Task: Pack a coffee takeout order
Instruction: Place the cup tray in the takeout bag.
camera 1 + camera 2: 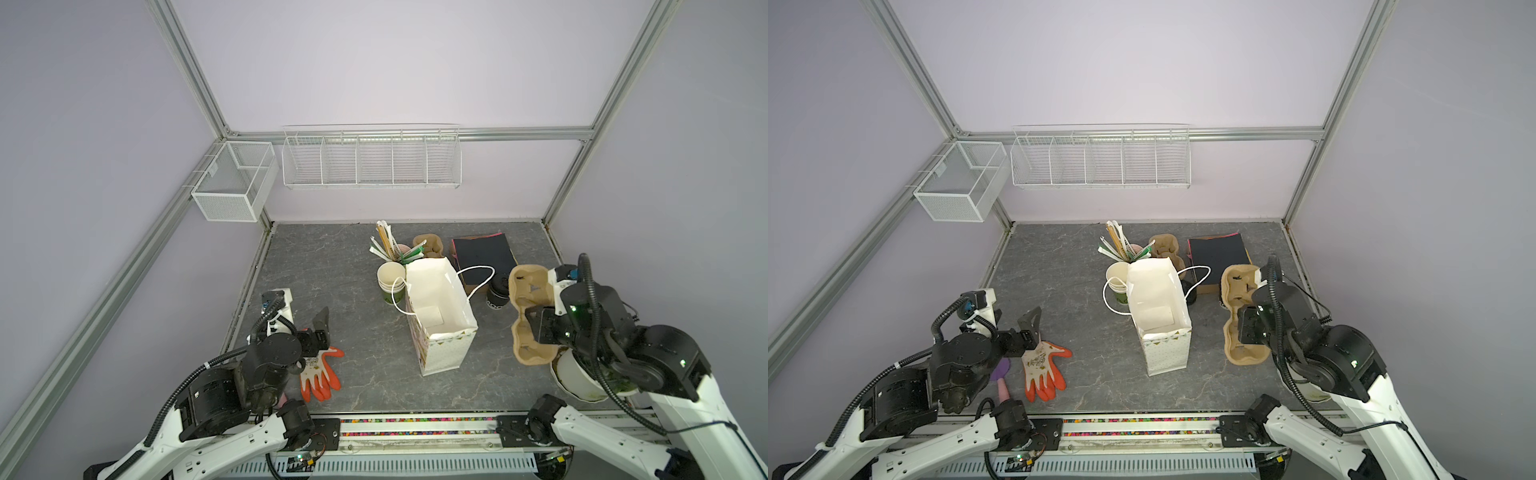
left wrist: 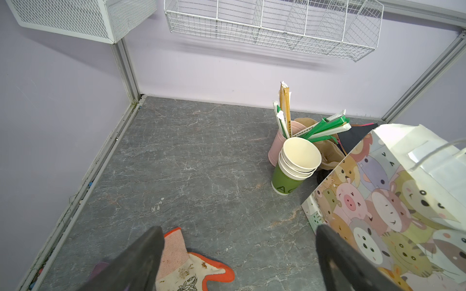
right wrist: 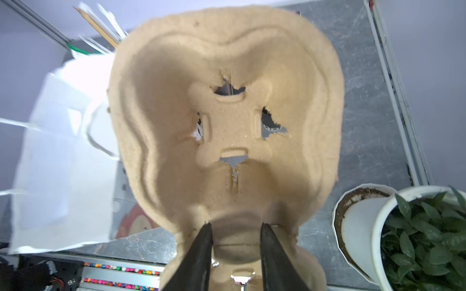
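My right gripper [image 3: 235, 224] is shut on the middle ridge of the brown moulded-pulp carrier [image 1: 530, 291], one jaw on each side of it. The carrier [image 3: 227, 113] hangs cup-wells up, right of the open white paper bag [image 1: 436, 307]. A black paper cup [image 1: 498, 296] with white lettering stands on the table between bag and carrier, partly hidden by the carrier. The black-topped brown box lies at the back right. My left gripper [image 2: 237, 229] is open and empty over the near left, above a glove.
An orange-and-white glove [image 1: 320, 374] lies under the left gripper. Behind the bag are stacked cream cups [image 1: 390, 278], a pink cup of wrapped straws [image 2: 280, 143] and a second carrier [image 1: 428, 245]. A white potted plant [image 3: 403, 226] sits under my right arm. Wire baskets [image 1: 370, 162] hang on the wall.
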